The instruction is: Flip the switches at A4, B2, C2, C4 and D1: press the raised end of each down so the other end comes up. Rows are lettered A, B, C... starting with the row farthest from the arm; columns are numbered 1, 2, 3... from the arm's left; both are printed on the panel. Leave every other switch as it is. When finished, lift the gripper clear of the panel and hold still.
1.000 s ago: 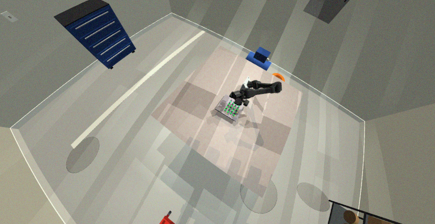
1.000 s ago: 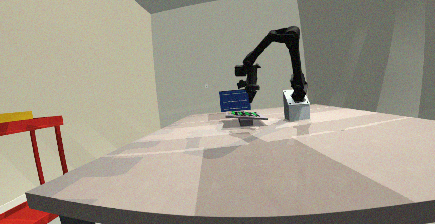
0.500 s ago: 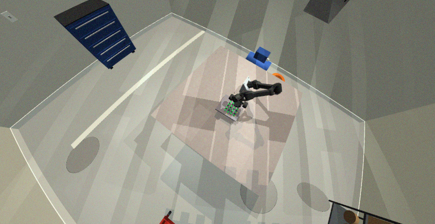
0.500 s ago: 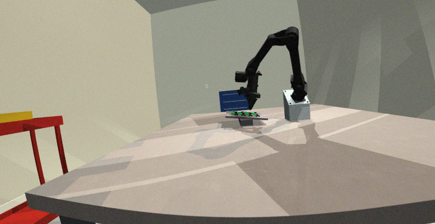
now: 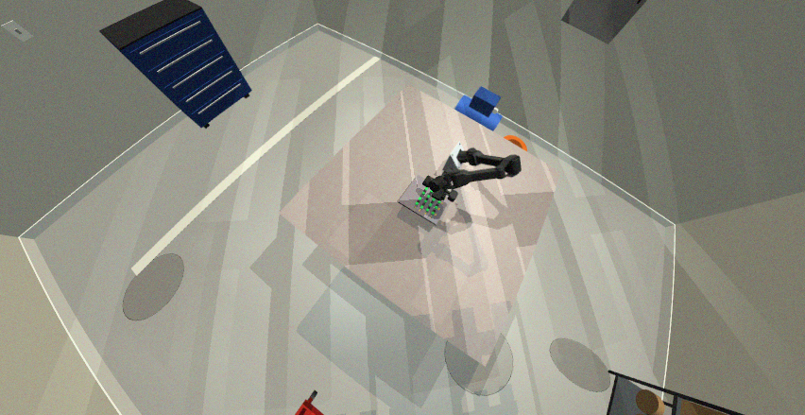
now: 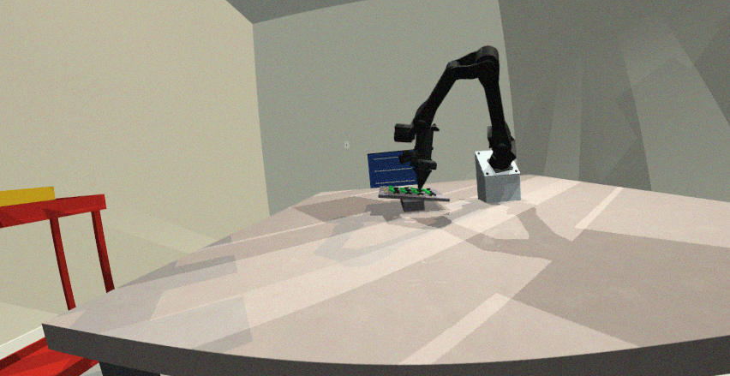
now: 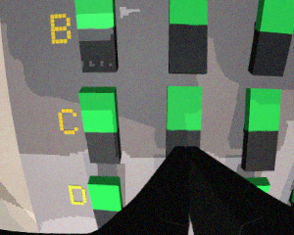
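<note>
The tabletop (image 5: 383,146) (image 6: 357,291) is pale pinkish, crossed by bands of light and shadow, with a dark edge facing the exterior view. Around it are plain grey and cream walls. Seen from above, with the tabletop as the clock's centre, a blue drawer cabinet (image 5: 185,68) (image 6: 385,169) stands toward ten o'clock and a blue object with a boxy top (image 5: 478,109) toward one o'clock. In the exterior view a red cart (image 6: 61,210) shows at the left, with a yellow thing (image 6: 25,196) on top.

The black arm (image 5: 478,176) (image 6: 490,92) stands on a grey box-like base (image 6: 498,189). Its hand (image 5: 442,193) (image 6: 420,188) (image 7: 184,157) points down, fingers closed together, with nothing between them.

The switch panel (image 5: 408,197) (image 6: 441,199) (image 7: 142,69) lies directly under the hand, slightly tilted on a dark support (image 6: 412,205). In the wrist view the fingertips overlap the lower end of the second switch in row C (image 7: 184,109); whether they touch it I cannot tell. From the fingertips, the letter C (image 7: 68,121) lies toward ten o'clock, the B (image 7: 60,28) toward eleven and the D (image 7: 77,195) toward eight.
</note>
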